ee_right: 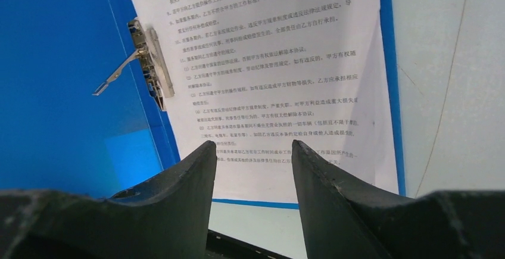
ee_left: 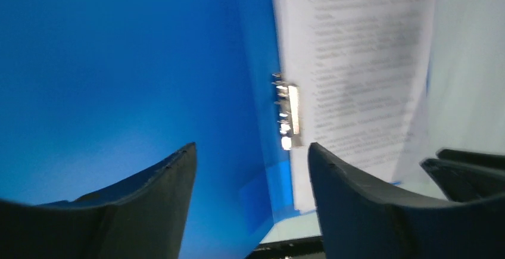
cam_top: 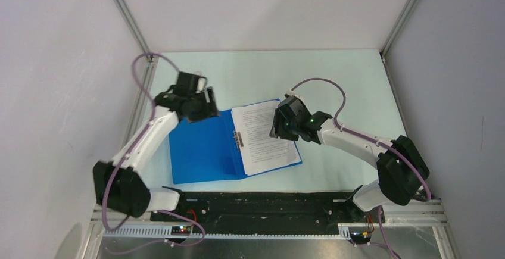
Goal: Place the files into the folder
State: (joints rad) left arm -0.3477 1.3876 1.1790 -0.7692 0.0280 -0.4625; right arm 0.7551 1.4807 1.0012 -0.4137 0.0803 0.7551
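Observation:
The blue folder (cam_top: 202, 152) lies open and flat on the table, its metal clip (cam_top: 238, 137) at the spine with the lever raised. The files (cam_top: 262, 137), white printed sheets, rest on its right cover. My left gripper (cam_top: 205, 105) hovers at the far corner of the left cover, open with nothing between its fingers; its wrist view shows the gripper (ee_left: 251, 147) over the folder (ee_left: 119, 62) and the files (ee_left: 351, 62). My right gripper (cam_top: 280, 125) is open over the far right part of the files. In the right wrist view the gripper (ee_right: 253, 144) frames the files (ee_right: 268, 62) beside the clip (ee_right: 149, 62).
A black mounting strip (cam_top: 262, 202) runs along the table's near edge, just in front of the folder. Metal frame posts (cam_top: 128, 15) and white walls close in the table on the left, right and back. Purple cables (cam_top: 333, 86) loop off both arms.

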